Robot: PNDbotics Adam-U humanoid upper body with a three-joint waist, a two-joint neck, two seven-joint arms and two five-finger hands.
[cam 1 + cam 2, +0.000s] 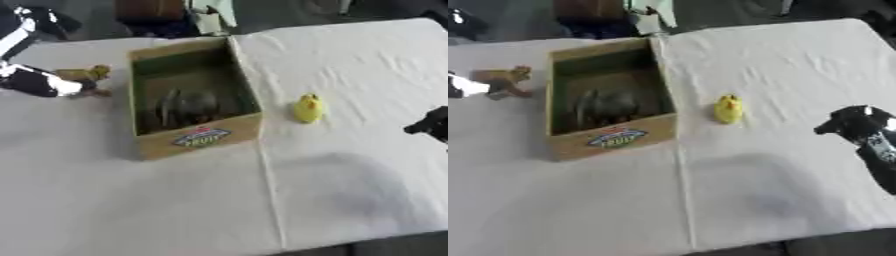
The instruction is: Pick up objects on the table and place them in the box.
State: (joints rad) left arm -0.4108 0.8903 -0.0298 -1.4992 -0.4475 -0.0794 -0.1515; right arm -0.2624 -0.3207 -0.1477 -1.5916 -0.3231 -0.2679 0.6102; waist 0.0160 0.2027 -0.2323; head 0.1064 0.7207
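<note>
An open cardboard box (197, 137) with a printed label on its front stands left of the table's middle. Grey things (186, 106) lie inside it, too blurred to make out. A small yellow toy (308, 108) stands on the cloth just right of the box. My left hand (45, 84) comes in from the left edge, its fingers open and clear of a brown toy animal (90, 74) beside the box's left wall. My right hand (852, 124) hovers low at the right edge, well right of the yellow toy.
A white cloth (332, 190) covers the table, whose front edge runs along the bottom right. Dark furniture and objects (157, 15) stand beyond the far edge, behind the box.
</note>
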